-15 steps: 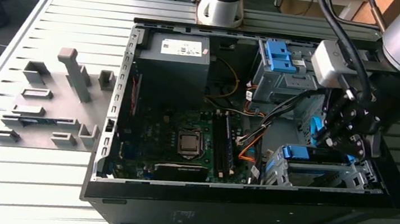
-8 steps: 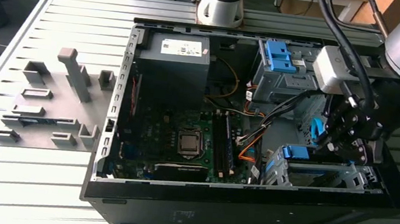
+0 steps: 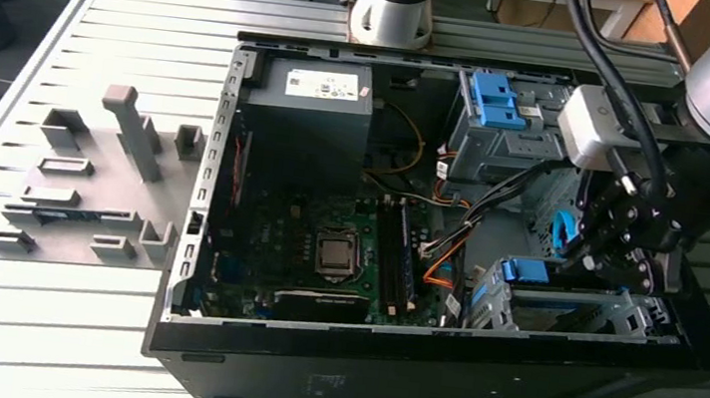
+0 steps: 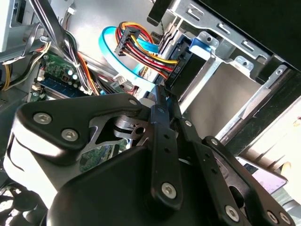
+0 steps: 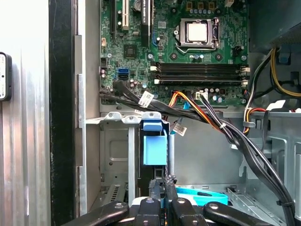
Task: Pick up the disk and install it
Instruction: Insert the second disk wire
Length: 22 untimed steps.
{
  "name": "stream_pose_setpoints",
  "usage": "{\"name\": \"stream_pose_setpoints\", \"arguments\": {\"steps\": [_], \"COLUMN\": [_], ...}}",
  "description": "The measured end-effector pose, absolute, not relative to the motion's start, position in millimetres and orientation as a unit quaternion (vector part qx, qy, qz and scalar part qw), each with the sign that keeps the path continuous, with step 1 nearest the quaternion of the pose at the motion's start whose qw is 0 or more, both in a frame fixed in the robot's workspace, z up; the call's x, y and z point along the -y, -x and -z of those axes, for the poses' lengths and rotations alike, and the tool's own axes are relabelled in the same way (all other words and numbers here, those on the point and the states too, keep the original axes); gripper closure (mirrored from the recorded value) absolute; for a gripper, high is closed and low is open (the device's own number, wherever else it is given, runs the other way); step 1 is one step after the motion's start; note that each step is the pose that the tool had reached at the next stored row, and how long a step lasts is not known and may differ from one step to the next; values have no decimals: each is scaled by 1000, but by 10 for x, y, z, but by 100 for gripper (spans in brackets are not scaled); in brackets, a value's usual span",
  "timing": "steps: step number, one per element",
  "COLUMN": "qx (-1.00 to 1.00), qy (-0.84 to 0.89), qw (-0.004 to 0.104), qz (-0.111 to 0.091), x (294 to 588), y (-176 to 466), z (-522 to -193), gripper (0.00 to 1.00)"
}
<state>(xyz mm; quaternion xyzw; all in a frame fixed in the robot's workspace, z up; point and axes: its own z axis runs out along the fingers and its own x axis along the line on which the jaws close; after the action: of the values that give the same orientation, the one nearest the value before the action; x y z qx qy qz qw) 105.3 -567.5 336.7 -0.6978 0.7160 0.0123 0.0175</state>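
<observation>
The disk (image 3: 568, 304) sits inside the grey drive cage (image 3: 503, 311) at the case's front corner, on the exterior view's right. Its blue rail end shows in both wrist views (image 5: 154, 147) (image 4: 200, 48). My gripper (image 3: 605, 260) hangs just above and behind that cage. In the first wrist view my gripper (image 5: 164, 181) has its two fingers pressed close together, with the tips just short of the disk's blue end. In the second wrist view my gripper (image 4: 163, 93) ends beside a black cable plug (image 4: 181, 70). Something thin seems to be held between the fingers.
The open black computer case (image 3: 307, 379) lies on a slatted metal table (image 3: 49, 305). Inside are the motherboard (image 3: 310, 244), a grey power supply (image 3: 307, 123), a second cage with a blue bracket (image 3: 494, 99) and loose cable bundles (image 5: 197, 113). A grey fixture block (image 3: 95, 190) stands beside the case.
</observation>
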Motion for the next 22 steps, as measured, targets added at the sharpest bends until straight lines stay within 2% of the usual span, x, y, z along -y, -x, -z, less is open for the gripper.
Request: {"name": "stream_pose_setpoints", "arguments": {"steps": [22], "qx": [-716], "qy": [698], "qw": [22], "qz": [-17], "x": [5675], "y": [-1056], "z": [-3311], "gripper": [84]}}
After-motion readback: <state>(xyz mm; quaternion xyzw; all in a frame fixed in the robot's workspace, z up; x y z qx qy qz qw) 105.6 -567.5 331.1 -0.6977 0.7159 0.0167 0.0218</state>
